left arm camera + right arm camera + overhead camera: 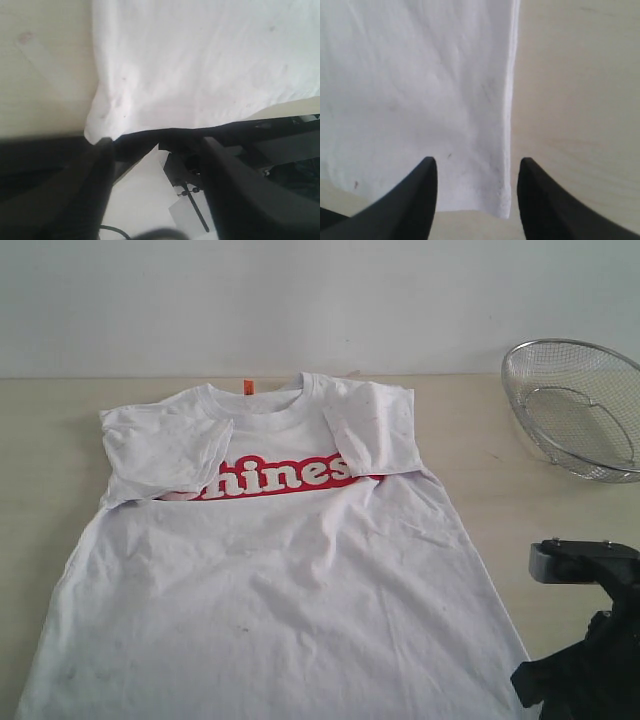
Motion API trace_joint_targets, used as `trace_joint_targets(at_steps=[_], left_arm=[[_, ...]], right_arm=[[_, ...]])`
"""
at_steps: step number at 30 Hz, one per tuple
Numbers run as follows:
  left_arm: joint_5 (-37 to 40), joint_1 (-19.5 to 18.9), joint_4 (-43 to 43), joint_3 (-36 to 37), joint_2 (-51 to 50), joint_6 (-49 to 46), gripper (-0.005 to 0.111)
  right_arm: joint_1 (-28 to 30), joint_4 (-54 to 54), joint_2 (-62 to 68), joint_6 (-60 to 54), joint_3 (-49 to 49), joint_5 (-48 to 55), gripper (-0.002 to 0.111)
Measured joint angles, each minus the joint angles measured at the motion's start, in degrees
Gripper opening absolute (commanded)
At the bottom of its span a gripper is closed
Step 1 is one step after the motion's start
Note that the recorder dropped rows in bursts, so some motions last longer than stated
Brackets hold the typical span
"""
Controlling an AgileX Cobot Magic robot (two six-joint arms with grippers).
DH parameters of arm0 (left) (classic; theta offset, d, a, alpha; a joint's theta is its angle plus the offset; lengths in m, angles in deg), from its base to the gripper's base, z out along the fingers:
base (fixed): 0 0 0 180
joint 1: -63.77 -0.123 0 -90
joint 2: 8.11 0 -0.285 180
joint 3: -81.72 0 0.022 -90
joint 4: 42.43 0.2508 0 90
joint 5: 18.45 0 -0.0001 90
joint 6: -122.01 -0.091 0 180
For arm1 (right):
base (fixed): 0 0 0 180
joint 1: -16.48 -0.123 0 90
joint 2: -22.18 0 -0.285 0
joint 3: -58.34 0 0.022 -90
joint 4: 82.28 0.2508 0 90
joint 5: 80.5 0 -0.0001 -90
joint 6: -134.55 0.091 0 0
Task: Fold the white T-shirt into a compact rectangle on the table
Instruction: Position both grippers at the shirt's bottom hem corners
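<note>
White T-shirt [290, 580] is lying face-up on the worktop [50, 440].
Left gripper [156, 141] and right gripper [477, 160] jaws are about half open, holding nothing.

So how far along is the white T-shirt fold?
Done: both sleeves of the wrinkled white cotton T-shirt are folded in over its red banner. In hand: the open left gripper and right gripper sit at the bottom hem corners, gripping nothing. Left: folding the body into a rectangle on the pale beige table.
</note>
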Motion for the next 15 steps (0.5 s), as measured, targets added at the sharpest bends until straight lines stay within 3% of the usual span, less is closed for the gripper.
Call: trace_joint_targets(at_steps=[11,15], left_arm=[[-0.48,0.0,0.86,0.42,0.0,1.88,0.055],[-1.19,0.0,1.97,0.9,-4.36,3.9,0.055]], right_arm=[[0.0,1.01,4.12,-0.31,0.13,-0.24,0.045],[0.0,1.01,4.12,-0.45,0.13,-0.25,0.045]])
